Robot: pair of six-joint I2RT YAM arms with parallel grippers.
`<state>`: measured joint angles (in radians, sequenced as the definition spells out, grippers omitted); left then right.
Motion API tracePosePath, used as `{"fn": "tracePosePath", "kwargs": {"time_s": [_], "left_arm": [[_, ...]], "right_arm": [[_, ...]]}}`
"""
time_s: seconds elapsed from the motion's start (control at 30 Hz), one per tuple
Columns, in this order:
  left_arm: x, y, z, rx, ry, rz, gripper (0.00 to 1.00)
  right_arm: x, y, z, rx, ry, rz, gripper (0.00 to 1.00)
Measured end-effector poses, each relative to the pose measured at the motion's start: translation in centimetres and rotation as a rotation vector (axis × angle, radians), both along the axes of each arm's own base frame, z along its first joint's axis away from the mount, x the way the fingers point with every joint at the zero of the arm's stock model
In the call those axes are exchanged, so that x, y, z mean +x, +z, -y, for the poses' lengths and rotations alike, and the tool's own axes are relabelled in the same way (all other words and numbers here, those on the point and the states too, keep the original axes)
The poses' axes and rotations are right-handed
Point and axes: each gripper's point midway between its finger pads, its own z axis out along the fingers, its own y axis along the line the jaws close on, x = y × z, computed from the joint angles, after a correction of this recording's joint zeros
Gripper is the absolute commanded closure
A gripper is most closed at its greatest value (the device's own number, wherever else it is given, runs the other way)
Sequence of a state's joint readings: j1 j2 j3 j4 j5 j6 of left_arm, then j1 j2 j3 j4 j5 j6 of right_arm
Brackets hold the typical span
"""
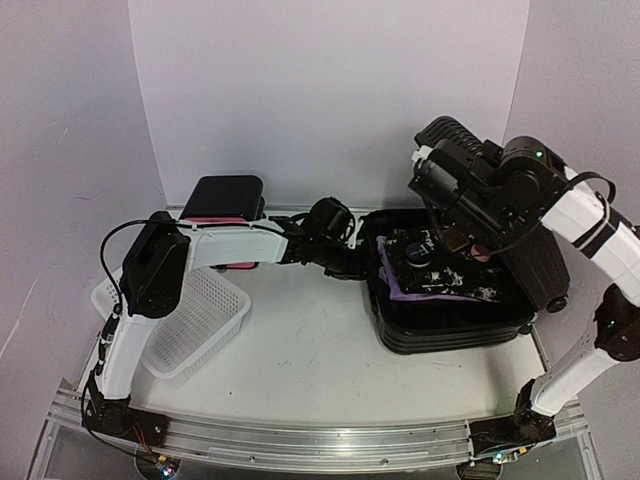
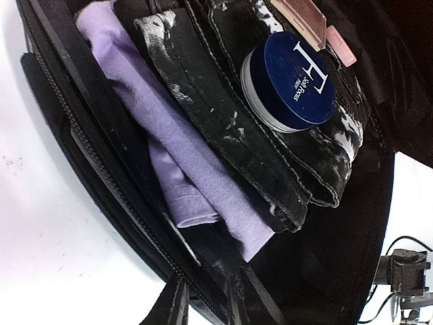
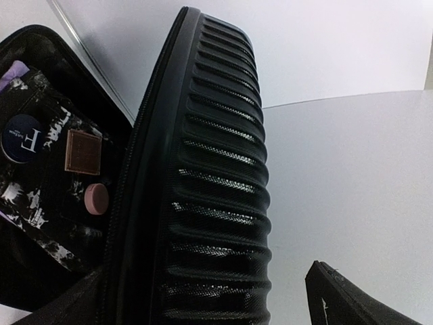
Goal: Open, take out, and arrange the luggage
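Right gripper (image 3: 210, 295) gapes astride the luggage (image 3: 216, 169) lid (raised); left gripper (image 1: 354, 263) at its rim, closure unclear.

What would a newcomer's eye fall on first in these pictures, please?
The open luggage at the right dominates, its ribbed lid raised. Inside, a round blue tin sits on a folded black-and-white garment, with purple cloth showing alongside. A white mesh basket lies at the near left.

Left arm (image 1: 230, 245) stretched rightward, left hand (image 1: 346, 258) low; right arm (image 1: 590, 225) arched high, right hand (image 3: 203, 271) spread wide.
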<state>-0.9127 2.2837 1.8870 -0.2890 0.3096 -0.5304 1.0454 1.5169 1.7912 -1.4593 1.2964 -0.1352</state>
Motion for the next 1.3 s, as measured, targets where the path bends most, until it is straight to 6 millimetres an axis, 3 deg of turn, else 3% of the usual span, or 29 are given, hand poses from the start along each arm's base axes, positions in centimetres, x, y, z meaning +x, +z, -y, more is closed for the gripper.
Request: {"fn": "tracePosePath", "kwargs": {"time_s": [0.17, 0.37, 0.47, 0.57, 0.63, 0.7, 0.9, 1.0, 1.13, 1.3], "left_arm": [[0.4, 0.0, -1.3, 0.027, 0.014, 0.036, 0.82], [2.6, -6.3, -8.4, 0.264, 0.133, -0.039, 0.80], [3.1, -8.2, -11.1, 0.331, 0.167, -0.083, 0.66], [2.7, -8.6, -11.8, 0.335, 0.154, -0.105, 0.39], [1.7, -7.7, -11.4, 0.309, 0.119, -0.116, 0.25], [0.7, -5.6, -10.2, 0.246, 0.088, -0.126, 0.12], [-0.6, 2.6, -5.0, 0.038, 0.035, -0.059, 0.01], [-0.6, 4.7, -2.9, -0.008, 0.050, -0.036, 0.01], [0.2, 4.6, -0.7, -0.001, 0.088, 0.007, 0.01], [0.9, 0.4, -0.3, 0.114, 0.140, 0.018, 0.04]], "right_arm": [[-0.8, 1.9, 2.7, 0.082, -0.024, 0.039, 0.02], [-1.7, 3.2, 4.9, 0.135, -0.032, 0.067, 0.02], [-1.8, 3.3, 5.0, 0.142, -0.032, 0.068, 0.02], [-1.7, 3.2, 4.9, 0.145, -0.028, 0.064, 0.02], [-1.7, 3.1, 4.9, 0.145, -0.027, 0.063, 0.02], [-1.7, 3.0, 4.8, 0.145, -0.026, 0.061, 0.02], [-1.6, 2.8, 4.6, 0.151, -0.023, 0.057, 0.02], [-1.6, 2.7, 4.5, 0.155, -0.020, 0.054, 0.02], [-1.6, 2.6, 4.4, 0.158, -0.018, 0.050, 0.02], [-1.6, 2.5, 4.4, 0.159, -0.017, 0.049, 0.02]]}}
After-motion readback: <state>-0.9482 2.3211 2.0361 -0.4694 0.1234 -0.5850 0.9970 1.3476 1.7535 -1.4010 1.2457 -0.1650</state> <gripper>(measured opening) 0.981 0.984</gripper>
